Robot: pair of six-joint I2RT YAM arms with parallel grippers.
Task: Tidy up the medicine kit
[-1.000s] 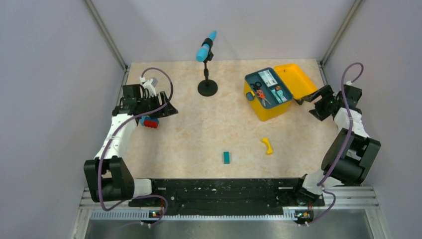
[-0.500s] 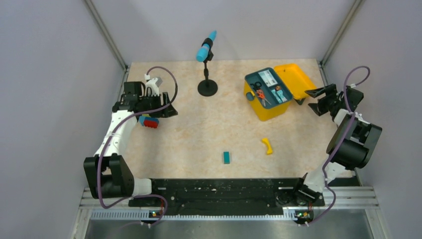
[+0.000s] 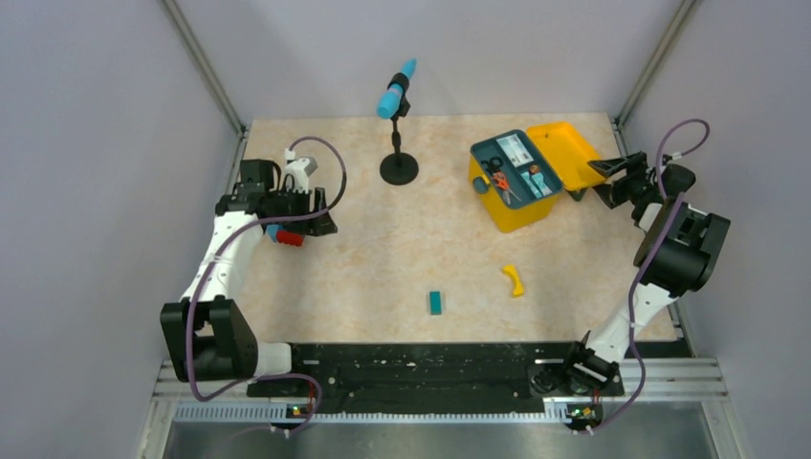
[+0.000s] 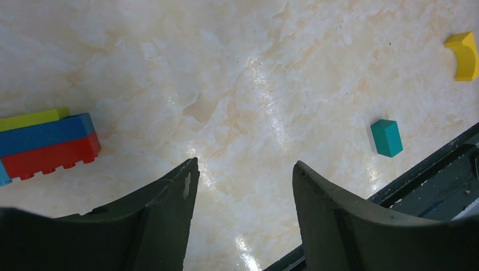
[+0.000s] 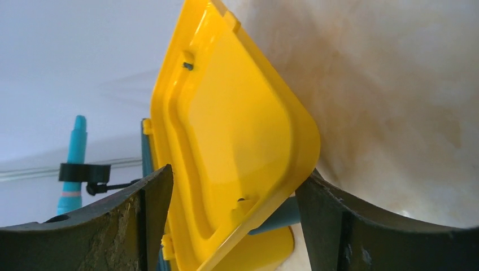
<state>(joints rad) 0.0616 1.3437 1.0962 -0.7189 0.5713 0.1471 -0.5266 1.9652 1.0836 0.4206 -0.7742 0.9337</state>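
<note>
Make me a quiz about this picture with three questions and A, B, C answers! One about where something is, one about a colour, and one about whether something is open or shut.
1. Where on the marbled tabletop is the bright yellow rectangular plastic medicine kit?
A) near left corner
B) middle of the front edge
C) far right part

2. What colour is the small plastic block lying alone near the front edge?
A) teal
B) red
C) white

3. How is the kit's hinged yellow plastic lid?
A) shut
B) open
C) taken off

Answers:
1 C: in the top view it sits at the far right, away from the arm bases.
2 A: both the top and left wrist views show it teal.
3 B: it is swung back beside the box, with the inside showing.
</note>
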